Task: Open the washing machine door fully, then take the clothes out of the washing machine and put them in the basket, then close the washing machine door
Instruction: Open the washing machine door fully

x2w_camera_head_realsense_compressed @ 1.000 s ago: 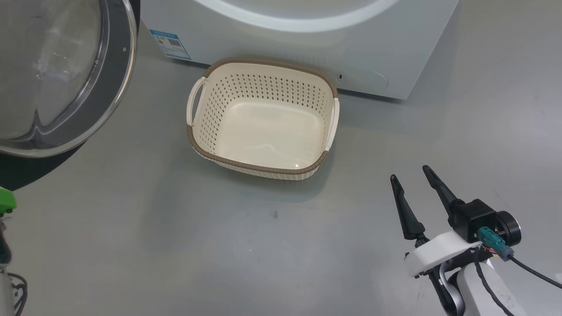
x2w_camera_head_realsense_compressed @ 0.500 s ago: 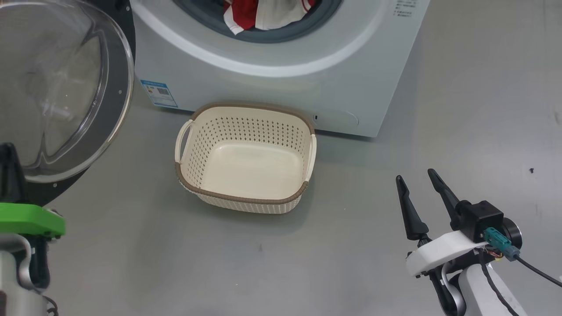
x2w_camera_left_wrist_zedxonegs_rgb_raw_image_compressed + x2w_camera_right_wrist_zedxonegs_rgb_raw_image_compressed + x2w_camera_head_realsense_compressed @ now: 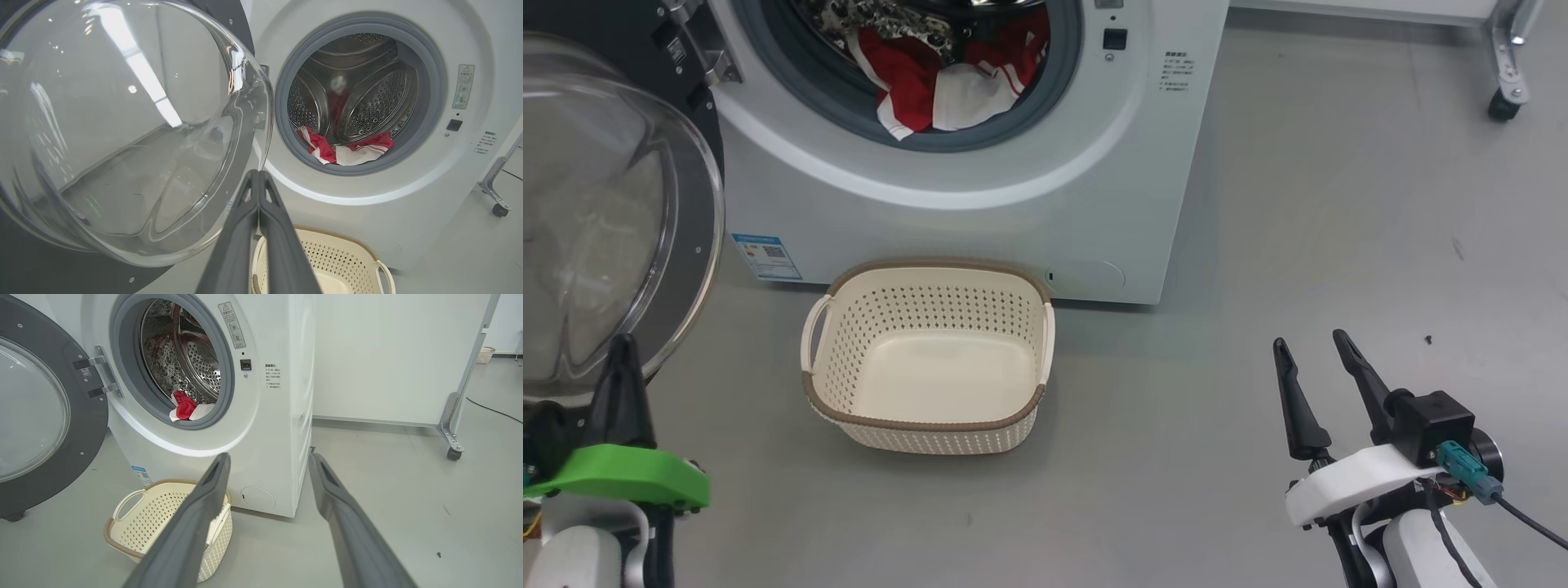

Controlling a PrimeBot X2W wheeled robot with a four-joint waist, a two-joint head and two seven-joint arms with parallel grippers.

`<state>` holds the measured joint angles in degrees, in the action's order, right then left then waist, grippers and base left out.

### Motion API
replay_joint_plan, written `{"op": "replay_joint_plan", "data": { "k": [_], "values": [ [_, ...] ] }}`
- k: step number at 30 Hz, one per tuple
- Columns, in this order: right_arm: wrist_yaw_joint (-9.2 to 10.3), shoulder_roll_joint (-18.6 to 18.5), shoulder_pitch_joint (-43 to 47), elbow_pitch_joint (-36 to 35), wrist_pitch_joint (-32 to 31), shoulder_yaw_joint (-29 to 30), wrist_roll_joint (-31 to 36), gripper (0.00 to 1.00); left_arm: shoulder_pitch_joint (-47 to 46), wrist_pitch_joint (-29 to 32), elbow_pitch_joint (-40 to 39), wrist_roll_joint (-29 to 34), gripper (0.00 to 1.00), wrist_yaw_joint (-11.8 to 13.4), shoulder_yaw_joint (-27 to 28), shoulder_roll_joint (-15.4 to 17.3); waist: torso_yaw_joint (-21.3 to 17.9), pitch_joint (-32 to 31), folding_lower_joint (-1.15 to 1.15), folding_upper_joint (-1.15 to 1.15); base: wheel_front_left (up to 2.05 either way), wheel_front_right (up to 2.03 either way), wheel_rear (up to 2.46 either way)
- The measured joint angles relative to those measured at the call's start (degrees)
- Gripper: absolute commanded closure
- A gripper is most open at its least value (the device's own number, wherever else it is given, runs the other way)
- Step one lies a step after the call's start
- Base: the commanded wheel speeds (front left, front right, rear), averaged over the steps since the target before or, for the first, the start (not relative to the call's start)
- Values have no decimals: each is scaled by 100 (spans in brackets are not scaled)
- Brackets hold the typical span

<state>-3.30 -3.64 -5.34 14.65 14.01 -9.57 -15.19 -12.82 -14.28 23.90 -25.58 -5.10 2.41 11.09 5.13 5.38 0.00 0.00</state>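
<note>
Inside washing machine (image 3: 1029, 220), clothes (image 3: 931, 86) now visible, perhaps two.

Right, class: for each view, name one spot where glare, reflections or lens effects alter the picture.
Head view: a light band glares on the washing machine front below its opening. Left wrist view: strip-light reflections streak the washing machine door glass. Right wrist view: the right gripper, near the lens, looms oversized.

The basket (image 3: 923, 426) stands on the floor (image 3: 1298, 204) just before the washing machine (image 3: 980, 229); the clothes (image 3: 907, 82) lie in its drum (image 3: 367, 94), the washing machine door (image 3: 596, 229) stands open at its left
</note>
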Motion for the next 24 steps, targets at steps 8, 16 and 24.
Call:
{"op": "replay_joint_plan", "data": {
  "k": [8, 16, 24],
  "values": [
    [43, 4, 179, -146, 1, 78, -1, 0, 238, 0, -301, 48, 100, -49, -328, -345, -276, -165, 0, 0, 0, 0, 0],
    [42, 10, 260, -227, 2, 78, 12, 0, 527, 0, -556, 175, 93, -57, -482, -513, -382, -224, 0, 0, 0, 0, 0],
    [42, 11, 364, -272, 18, 99, 15, 0, 624, -1, -794, 352, 0, -77, -633, -538, -431, -263, 0, 0, 0, 0, 0]
  ]
}}
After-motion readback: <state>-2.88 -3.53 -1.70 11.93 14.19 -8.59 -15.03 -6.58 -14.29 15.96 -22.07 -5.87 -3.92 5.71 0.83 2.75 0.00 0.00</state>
